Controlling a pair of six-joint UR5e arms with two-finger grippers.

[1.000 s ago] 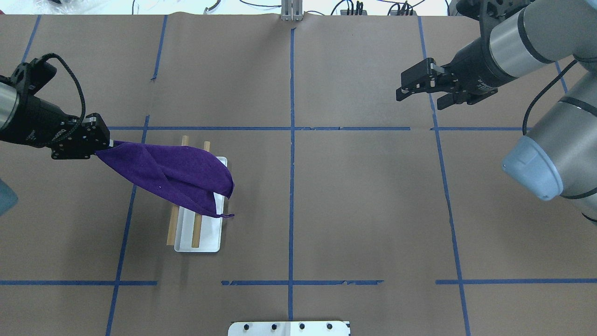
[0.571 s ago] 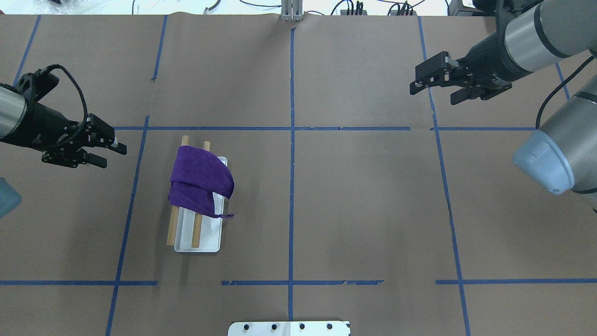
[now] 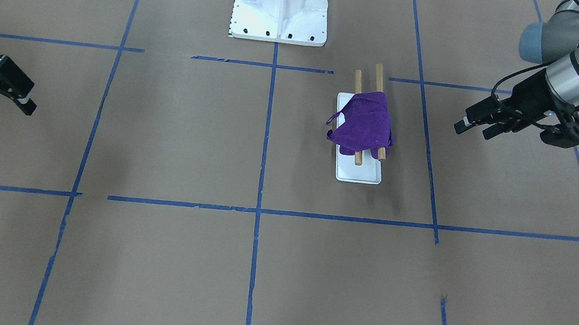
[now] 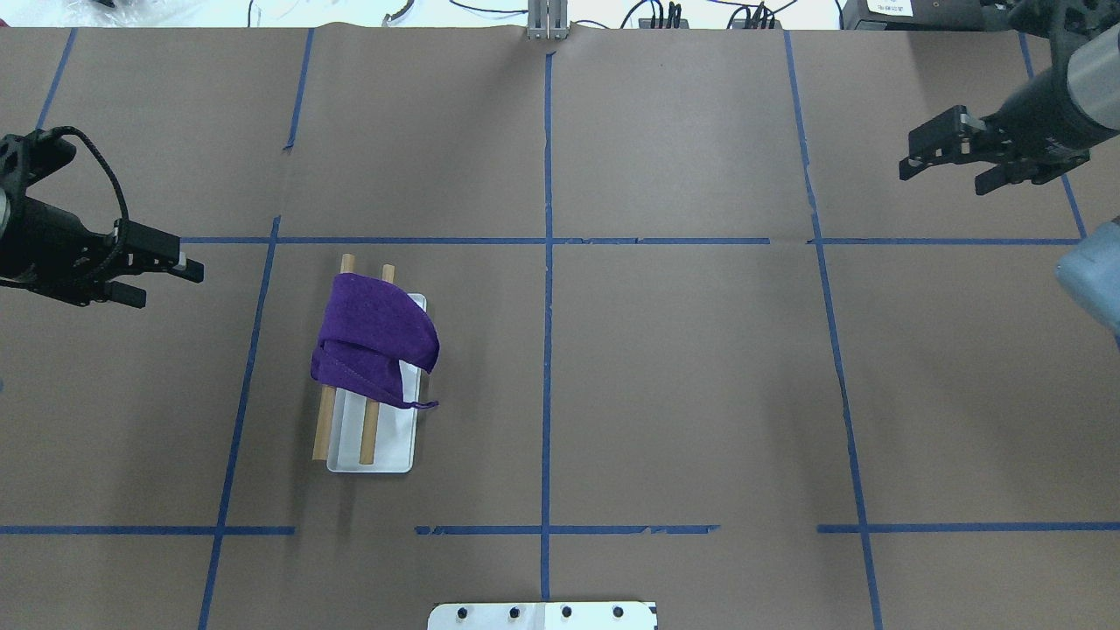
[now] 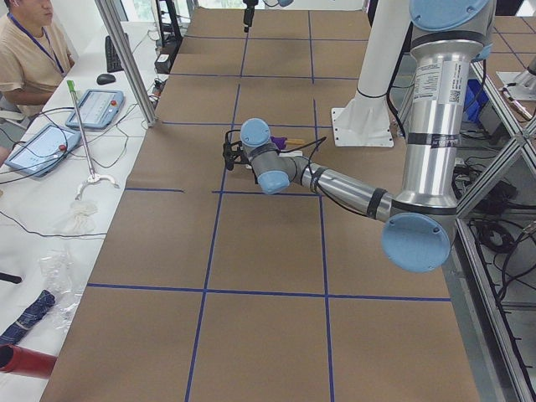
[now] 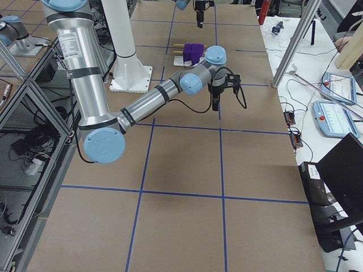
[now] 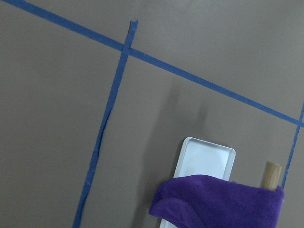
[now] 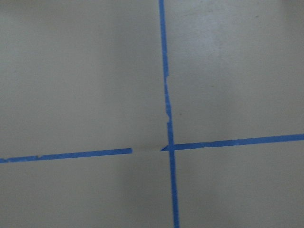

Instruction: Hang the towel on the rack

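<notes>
The deep-purple towel (image 4: 376,337) lies bunched over the far half of the rack (image 4: 389,455), draped across both wooden dowels (image 4: 325,429), with one corner hanging to the right. It also shows in the front-facing view (image 3: 363,124) and in the left wrist view (image 7: 223,202), over the rack's white base (image 7: 206,159). My left gripper (image 4: 171,284) is open and empty, well to the left of the rack. My right gripper (image 4: 943,175) is open and empty at the far right.
The white bolted pedestal (image 4: 542,615) stands at the near middle edge and shows in the front-facing view (image 3: 281,1). Blue tape lines (image 4: 547,262) grid the brown table. An operator (image 5: 25,50) sits beyond the far edge, toward the right end.
My left gripper let go of the towel and drew back to the left. The towel dropped and now rests folded on the dowels. My right gripper moved away to the right.
</notes>
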